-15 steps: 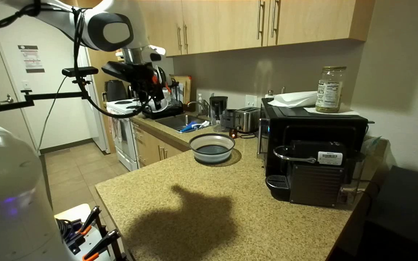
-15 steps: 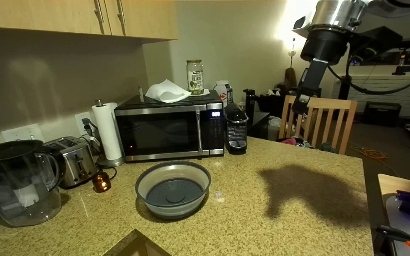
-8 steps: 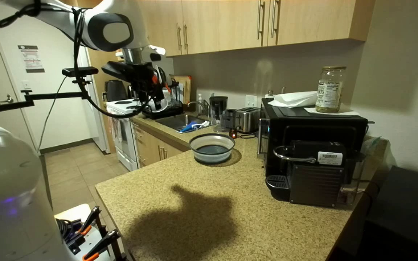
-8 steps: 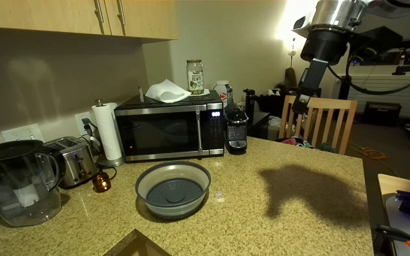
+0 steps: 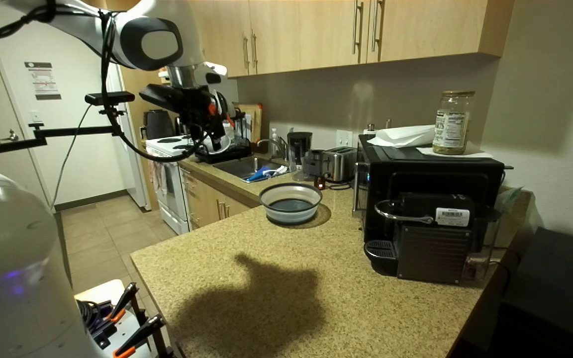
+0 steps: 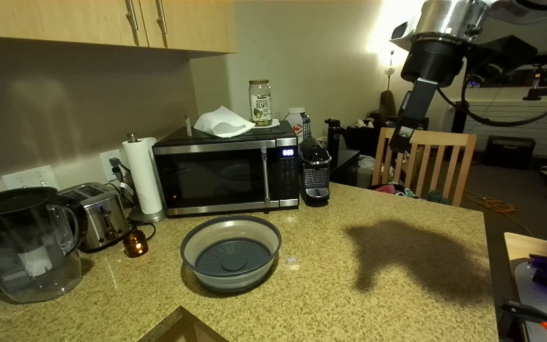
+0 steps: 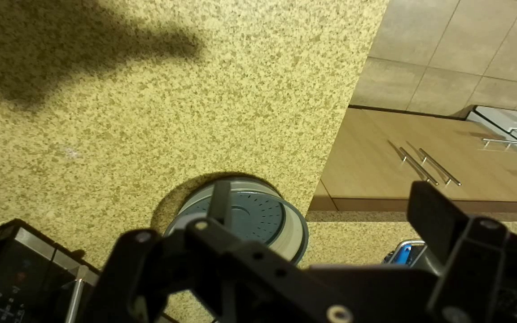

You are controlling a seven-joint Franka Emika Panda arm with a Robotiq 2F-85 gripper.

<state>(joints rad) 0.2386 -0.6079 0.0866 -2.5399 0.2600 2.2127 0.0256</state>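
Observation:
In the wrist view my gripper [image 7: 323, 197] has its two fingers spread wide apart, and nothing is between them. It hangs high over the speckled countertop [image 6: 321, 294], pointing downward, and touches nothing. A collapsible grey and white colander bowl [image 6: 235, 282] stands upright on the counter, well below the gripper. In the wrist view one dark finger partly covers that bowl [image 7: 293, 229]. Dark holes dot the bowl's grey base, and no contents show inside it. An exterior view has the gripper [image 6: 402, 135] at the upper right, seen side-on, far from the bowl.
A black microwave [image 6: 216, 178] carries a glass jar [image 6: 260, 103] and white paper [image 6: 223, 122]. Beside it are a coffee machine [image 6: 315, 173] and a paper towel roll [image 6: 143, 175]. A toaster [image 6: 102, 218], amber candle jar [image 6: 135, 243] and water pitcher [image 6: 22, 251] stand left. Cabinets [image 5: 326, 32] overhang.

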